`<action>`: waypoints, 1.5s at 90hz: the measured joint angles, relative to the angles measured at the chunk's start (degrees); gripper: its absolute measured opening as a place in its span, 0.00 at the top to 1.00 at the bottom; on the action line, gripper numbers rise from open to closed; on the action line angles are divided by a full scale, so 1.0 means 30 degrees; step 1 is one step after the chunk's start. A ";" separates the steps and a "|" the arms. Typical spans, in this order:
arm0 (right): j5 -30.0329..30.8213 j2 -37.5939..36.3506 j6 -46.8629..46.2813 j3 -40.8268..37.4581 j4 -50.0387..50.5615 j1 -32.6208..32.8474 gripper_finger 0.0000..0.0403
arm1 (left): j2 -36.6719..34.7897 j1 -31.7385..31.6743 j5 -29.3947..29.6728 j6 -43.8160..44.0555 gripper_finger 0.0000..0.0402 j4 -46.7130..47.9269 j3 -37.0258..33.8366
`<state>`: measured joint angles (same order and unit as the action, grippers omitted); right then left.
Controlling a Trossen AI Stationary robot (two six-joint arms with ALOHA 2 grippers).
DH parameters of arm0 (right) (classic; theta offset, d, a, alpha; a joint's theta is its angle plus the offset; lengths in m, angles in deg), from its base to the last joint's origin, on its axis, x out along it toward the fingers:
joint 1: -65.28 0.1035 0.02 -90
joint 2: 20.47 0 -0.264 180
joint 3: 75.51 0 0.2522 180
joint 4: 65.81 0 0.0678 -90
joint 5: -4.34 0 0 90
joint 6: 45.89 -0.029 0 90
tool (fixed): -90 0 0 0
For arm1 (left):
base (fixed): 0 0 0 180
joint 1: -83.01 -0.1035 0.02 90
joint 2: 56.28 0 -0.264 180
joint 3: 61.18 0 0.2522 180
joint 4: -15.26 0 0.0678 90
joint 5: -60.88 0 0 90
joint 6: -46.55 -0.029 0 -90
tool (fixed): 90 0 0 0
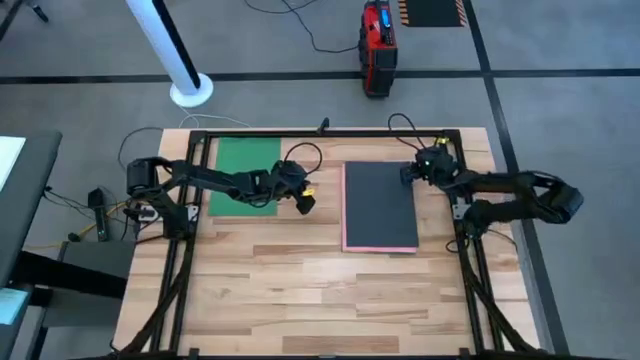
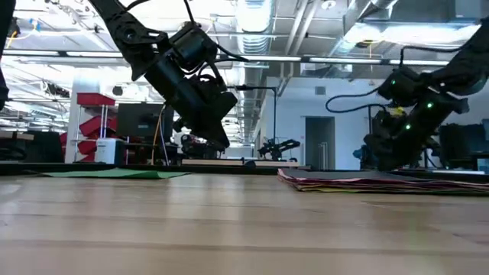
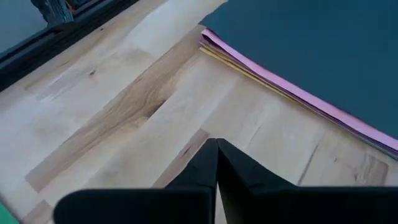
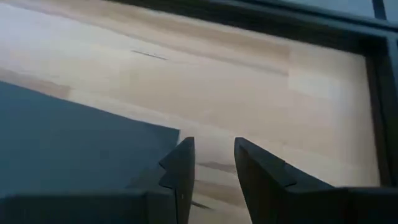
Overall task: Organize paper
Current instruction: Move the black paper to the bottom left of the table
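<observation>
With one green sheet [image 1: 244, 176] laid near the counter's [image 1: 320, 290] far-left corner, I hold my left claw [image 1: 303, 200] pinched shut, empty, between it and the dark grey-topped stack [image 1: 379, 205], right claw [image 1: 424, 166] slightly parted above its far-right corner; next I'd lift that top sheet.

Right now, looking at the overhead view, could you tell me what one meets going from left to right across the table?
green sheet → left gripper, shut above bare wood → stack of paper with a dark grey sheet on top → right gripper, open at the stack's far right corner
</observation>
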<state>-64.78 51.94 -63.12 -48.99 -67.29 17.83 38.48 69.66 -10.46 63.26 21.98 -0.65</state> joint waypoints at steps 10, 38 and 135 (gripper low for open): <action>-0.0590 0.0889 0.0000 0.0007 -0.1191 0.0069 0.72 | 0.0000 0.0000 -0.0007 0.0000 1.00 0.0000 0.0000; -0.0996 0.0181 0.0015 0.0007 -0.1061 0.0054 0.72 | 0.0000 0.0000 -0.0015 0.0000 1.00 0.0015 0.0000; -0.3546 0.0652 0.0929 0.0015 -0.2497 0.0069 0.50 | 0.0000 0.0000 -0.0022 -0.0051 1.00 0.0015 0.0000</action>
<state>-75.42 53.90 -60.33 -48.95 -74.78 18.03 38.48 69.66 -10.53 63.11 22.02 -0.65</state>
